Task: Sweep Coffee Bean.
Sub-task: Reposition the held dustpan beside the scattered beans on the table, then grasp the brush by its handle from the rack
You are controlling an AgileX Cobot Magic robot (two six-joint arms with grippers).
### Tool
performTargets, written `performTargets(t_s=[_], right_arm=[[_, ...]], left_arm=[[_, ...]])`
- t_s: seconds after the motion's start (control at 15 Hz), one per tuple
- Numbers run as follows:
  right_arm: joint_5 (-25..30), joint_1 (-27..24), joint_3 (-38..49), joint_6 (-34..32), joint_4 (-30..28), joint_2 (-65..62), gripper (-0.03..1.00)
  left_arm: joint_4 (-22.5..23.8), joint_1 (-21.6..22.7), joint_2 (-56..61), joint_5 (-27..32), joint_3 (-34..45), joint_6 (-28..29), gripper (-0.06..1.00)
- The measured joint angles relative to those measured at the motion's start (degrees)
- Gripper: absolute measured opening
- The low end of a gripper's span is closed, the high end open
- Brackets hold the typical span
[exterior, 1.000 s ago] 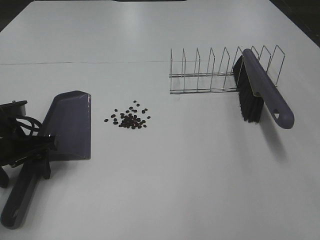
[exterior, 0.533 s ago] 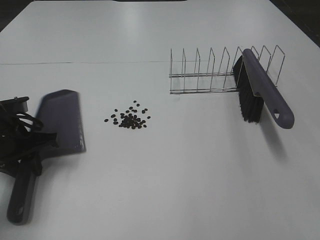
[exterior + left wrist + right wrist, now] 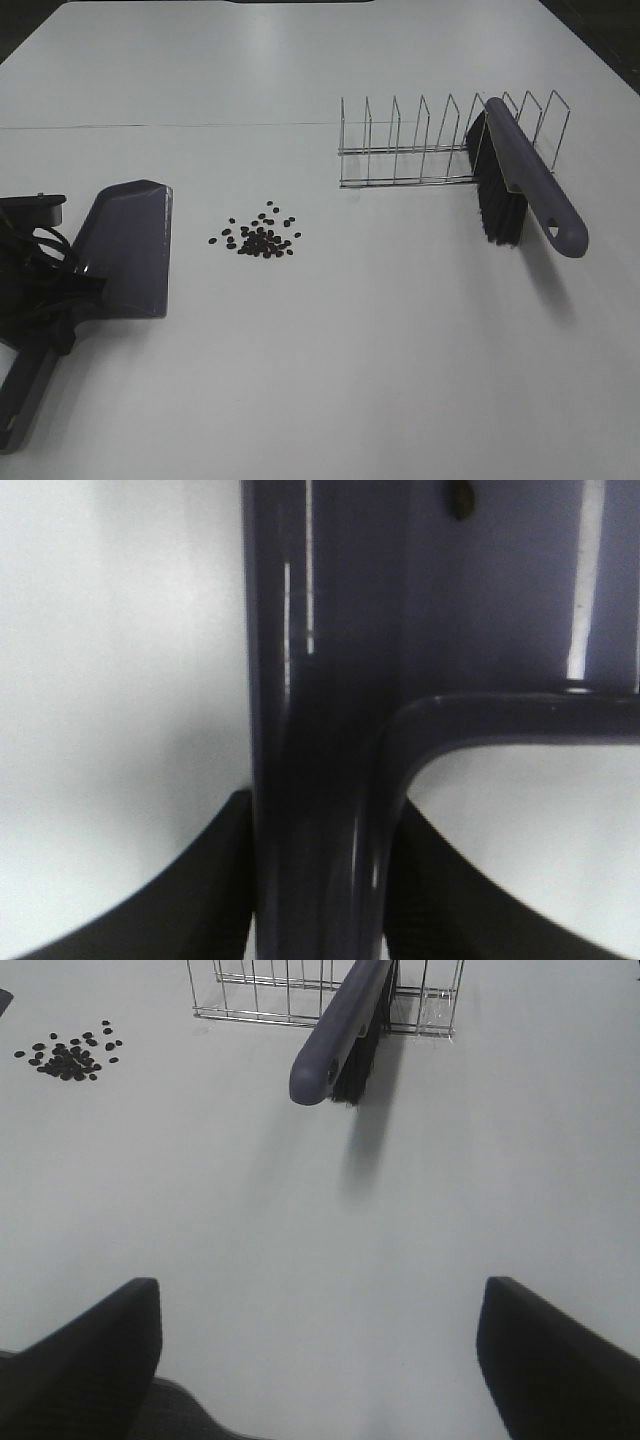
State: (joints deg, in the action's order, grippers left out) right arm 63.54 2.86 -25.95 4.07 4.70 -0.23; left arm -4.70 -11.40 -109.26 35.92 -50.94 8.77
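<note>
The coffee bean cluster (image 3: 258,238) lies on the white table (image 3: 330,360), left of centre; it also shows far off as the same small dark cluster (image 3: 68,1055) in the right wrist view. A purple dustpan (image 3: 125,245) sits left of the beans with its mouth toward them. My left gripper (image 3: 55,300) is shut on the dustpan handle (image 3: 320,730), which fills the space between the black fingers (image 3: 215,880). A purple brush (image 3: 525,190) with black bristles leans in a wire rack (image 3: 420,150). My right gripper (image 3: 320,1360) is open over bare table, short of the brush handle (image 3: 335,1035).
The wire rack (image 3: 260,990) stands at the back right, with the brush propped against its right end. A thin seam line (image 3: 170,125) runs across the table behind the dustpan and beans. The table's dark edge shows at the far corners.
My left gripper has shut on the dustpan handle, and the dustpan has shifted slightly left and turned with it. The beans, brush and right gripper have not moved.
</note>
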Motion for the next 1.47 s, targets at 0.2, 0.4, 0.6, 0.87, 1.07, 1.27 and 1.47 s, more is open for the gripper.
performTargets(t_s=[0.2,0.4,0.6,0.87,1.07,1.27,1.47], right_arm=[[0.0,0.0,0.0,-2.18,-0.23,0.0,0.75],[0.11,0.0,-2.46,-8.08,-2.35,2.69,0.75],[0.29,0.0,-5.84,-9.74,-3.78,10.26,0.75],[2.52,0.0,-15.01,-10.6,-4.07,27.56,0.75],[5.79,0.0,-22.8,-10.66,-4.7,40.05,0.75],[6.47,0.0,-29.56,-9.4,-4.7,50.48,0.75],[6.42,0.0,-39.71,-7.33,-4.7,66.41,0.75]], left_arm=[[8.88,-0.06,0.06,1.95,-0.4,0.0,0.33],[14.15,-0.06,-0.11,4.98,-3.21,-0.17,0.33],[15.01,-0.06,-0.34,5.96,-5.21,-0.17,0.33],[15.24,-0.06,-0.4,5.56,-5.61,-1.49,0.33],[15.24,-0.06,-0.52,5.33,-5.61,-1.66,0.33],[15.24,-0.06,-0.52,4.98,-5.61,-1.66,0.33],[14.67,-0.06,-0.52,4.3,-5.61,-1.66,0.33]])
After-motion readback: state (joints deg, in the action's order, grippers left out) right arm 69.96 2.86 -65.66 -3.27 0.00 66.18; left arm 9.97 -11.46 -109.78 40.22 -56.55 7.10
